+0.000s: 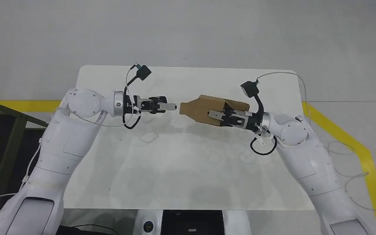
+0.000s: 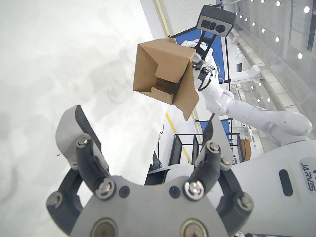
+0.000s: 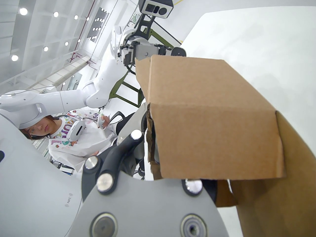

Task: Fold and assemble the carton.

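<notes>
A brown carton [image 1: 202, 108] is held above the white table [image 1: 176, 170], near its middle. My right gripper [image 1: 226, 116] is shut on the carton's wall at the end nearest it. In the right wrist view the carton [image 3: 209, 124] covers one finger, and the other finger [image 3: 138, 124] lies against its side. My left gripper [image 1: 169, 106] hangs open just off the carton's other end, a small gap away. In the left wrist view that end of the carton [image 2: 160, 70] has its flaps partly folded in, one flap hanging loose, beyond my open left gripper [image 2: 145, 127].
The table's far edge [image 1: 188, 66] and near edge [image 1: 176, 208] bound the work area. Bare table surface lies in front of both arms. A yellow floor line [image 1: 341, 132] runs past the table's right side.
</notes>
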